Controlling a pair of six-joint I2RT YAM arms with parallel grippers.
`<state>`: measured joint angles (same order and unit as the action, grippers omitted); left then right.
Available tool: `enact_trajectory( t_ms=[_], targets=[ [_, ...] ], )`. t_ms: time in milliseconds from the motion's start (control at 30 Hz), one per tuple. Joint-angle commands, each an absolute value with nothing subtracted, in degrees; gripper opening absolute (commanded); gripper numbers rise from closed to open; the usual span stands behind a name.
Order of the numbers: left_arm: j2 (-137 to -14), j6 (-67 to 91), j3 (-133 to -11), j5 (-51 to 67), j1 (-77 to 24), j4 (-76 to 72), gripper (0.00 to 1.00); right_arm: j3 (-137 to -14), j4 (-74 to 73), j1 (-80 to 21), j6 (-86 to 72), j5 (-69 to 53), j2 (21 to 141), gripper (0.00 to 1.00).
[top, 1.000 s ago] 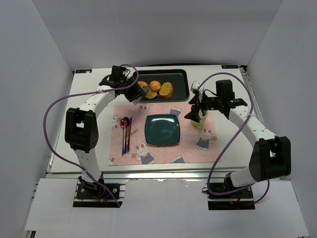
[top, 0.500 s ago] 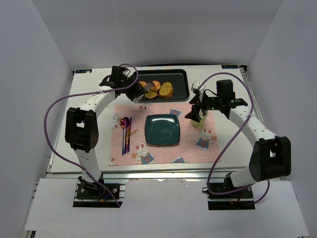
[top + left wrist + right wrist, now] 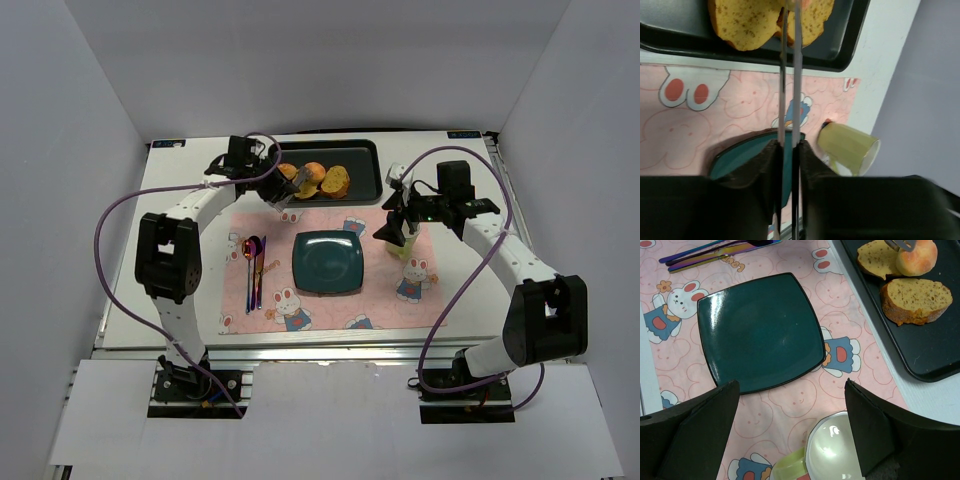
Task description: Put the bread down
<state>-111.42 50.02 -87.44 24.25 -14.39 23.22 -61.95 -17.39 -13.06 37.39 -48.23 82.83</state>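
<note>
The bread lies in a black tray: two round buns and two toasted slices. My left gripper is shut on a pair of metal tongs. Their two arms run nearly together out to the bread in the tray. In the right wrist view the tong tips touch one bun. The dark-green square plate sits bare on the pink mat. My right gripper hangs open above a light-green mug.
Purple-tinted cutlery lies on the mat left of the plate. The mug stands on the mat to the right of the plate. White walls enclose the table on three sides.
My left gripper has moved slightly right toward one bun and squeezed the tongs' arms closer together. The right arm has not moved.
</note>
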Motion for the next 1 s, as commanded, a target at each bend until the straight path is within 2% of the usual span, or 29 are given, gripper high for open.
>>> enact_trajectory(
  t_ms=[0,133,233,433,667,833,967],
  targets=[
    [-108.1,51.1,-86.3,25.7,-14.5,19.3,0.24,-61.3,-16.1,-12.6,37.1,-49.9,80.8,0.89],
    [-104.0,50.7,-85.2,26.2,-14.5,17.0,0.04,-61.3,-16.7,-12.5,37.6,-49.9,80.2,0.89],
    [-98.7,49.1,-82.3,27.4,-14.5,17.0,0.00,-60.7,-16.7,-12.3,38.1,-50.0,79.5,0.89],
    [-82.3,45.9,-67.2,31.8,-15.0,19.0,0.00,-59.6,-15.2,-11.8,38.1,-50.9,78.3,0.88],
    [-64.0,47.3,-48.9,34.5,-17.0,23.3,0.00,-60.7,-14.6,-11.5,37.6,-53.2,78.7,0.77],
    [-60.0,49.0,-41.4,34.9,-20.4,24.1,0.00,-62.2,-13.3,-11.5,36.3,-53.1,79.5,0.78],
    [-61.0,48.0,-40.1,33.1,-22.4,24.2,0.00,-62.8,-13.2,-11.5,35.8,-52.6,79.7,0.80]
  ],
)
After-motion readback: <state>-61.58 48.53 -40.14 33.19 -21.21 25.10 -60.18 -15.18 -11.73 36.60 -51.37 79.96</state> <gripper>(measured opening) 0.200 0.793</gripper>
